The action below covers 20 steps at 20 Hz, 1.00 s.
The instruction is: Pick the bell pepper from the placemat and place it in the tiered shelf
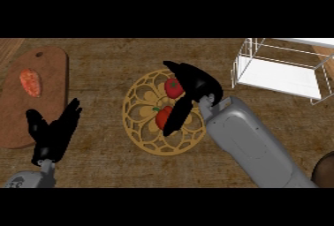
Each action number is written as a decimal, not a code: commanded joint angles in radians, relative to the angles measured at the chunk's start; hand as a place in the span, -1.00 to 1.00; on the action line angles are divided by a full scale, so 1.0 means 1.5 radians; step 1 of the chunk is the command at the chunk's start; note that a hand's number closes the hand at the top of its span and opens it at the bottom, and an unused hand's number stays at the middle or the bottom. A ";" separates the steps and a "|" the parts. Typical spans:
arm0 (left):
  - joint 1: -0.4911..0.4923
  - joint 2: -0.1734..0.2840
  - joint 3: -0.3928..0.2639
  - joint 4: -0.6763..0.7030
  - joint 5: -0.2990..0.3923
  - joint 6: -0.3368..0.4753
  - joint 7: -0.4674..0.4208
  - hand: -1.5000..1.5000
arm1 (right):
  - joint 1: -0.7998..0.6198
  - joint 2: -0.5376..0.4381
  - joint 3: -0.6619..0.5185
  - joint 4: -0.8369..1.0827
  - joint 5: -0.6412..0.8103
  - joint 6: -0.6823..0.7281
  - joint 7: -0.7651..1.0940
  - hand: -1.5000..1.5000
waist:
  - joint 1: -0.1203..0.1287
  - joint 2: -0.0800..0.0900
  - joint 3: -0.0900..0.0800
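the right hand [192, 86] hangs over the round gold placemat [145, 132] at the middle of the surface [104, 167], its fingers [175, 119] spread open beside a red tomato and the red bell pepper [171, 88] but not yet curled on it. a good grasp would close round the pepper's body before lifting toward the white tiered shelf [280, 75] at the far right. the left hand [52, 132] rests open at the near left, beside a wooden board [46, 66].

The counter [117, 167] looks like rough, matt wood; beside the lacy placemat [140, 108], the white wire shelf [280, 77] looks smooth.
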State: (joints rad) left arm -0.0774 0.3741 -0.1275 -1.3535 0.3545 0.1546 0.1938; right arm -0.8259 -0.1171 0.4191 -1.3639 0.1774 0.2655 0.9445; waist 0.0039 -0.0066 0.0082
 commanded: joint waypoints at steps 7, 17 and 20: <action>-0.013 -0.019 0.017 0.052 0.001 -0.029 0.026 0.00 | 0.052 0.037 0.043 0.045 0.117 -0.037 -0.010 -1.00 | -0.002 0.006 -0.006; 0.003 -0.028 0.031 0.036 -0.023 -0.026 0.037 0.00 | 0.058 0.077 0.046 0.071 0.173 -0.053 0.001 -1.00 | 0.001 0.005 -0.006; 0.021 -0.047 0.015 0.009 -0.041 -0.011 0.036 0.00 | 0.063 0.077 0.066 0.081 0.197 -0.054 0.009 -1.00 | 0.002 0.005 -0.005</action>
State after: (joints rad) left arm -0.0678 0.3291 -0.0899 -1.3612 0.2967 0.1299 0.1941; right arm -0.7346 -0.0195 0.4854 -1.2720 0.4236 0.2179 0.9400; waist 0.0053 -0.0059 0.0096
